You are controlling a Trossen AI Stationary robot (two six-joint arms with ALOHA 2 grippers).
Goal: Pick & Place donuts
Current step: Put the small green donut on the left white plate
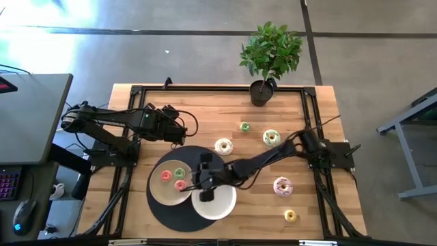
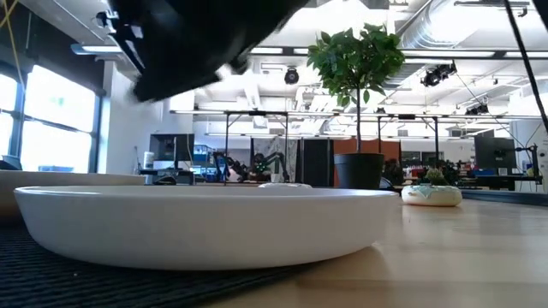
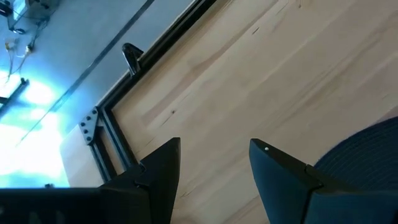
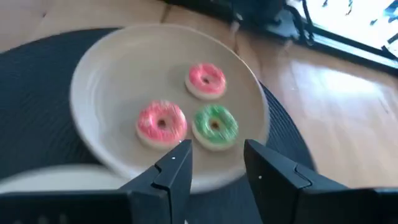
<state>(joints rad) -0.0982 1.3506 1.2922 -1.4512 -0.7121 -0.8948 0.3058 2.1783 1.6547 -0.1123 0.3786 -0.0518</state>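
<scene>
Three small donuts sit on the cream plate (image 4: 93, 99): two pink donuts (image 4: 161, 122) and one green donut (image 4: 215, 126), just ahead of the right gripper (image 4: 216, 163), jaws spread and empty. Five left on the counter (image 1: 136, 109): cream donut (image 1: 223, 145), green-white donut (image 1: 272, 137), tiny green donut (image 1: 245, 127), pink sprinkled donut (image 1: 283, 185), yellow donut (image 1: 290, 216). White plate (image 1: 222, 203) apparently bare. Left gripper (image 3: 214, 171) moves, jaws spread.

I can read no writing anywhere: no words, numbers, labels or brand marks on anything in front of me, from any of my four views.
</scene>
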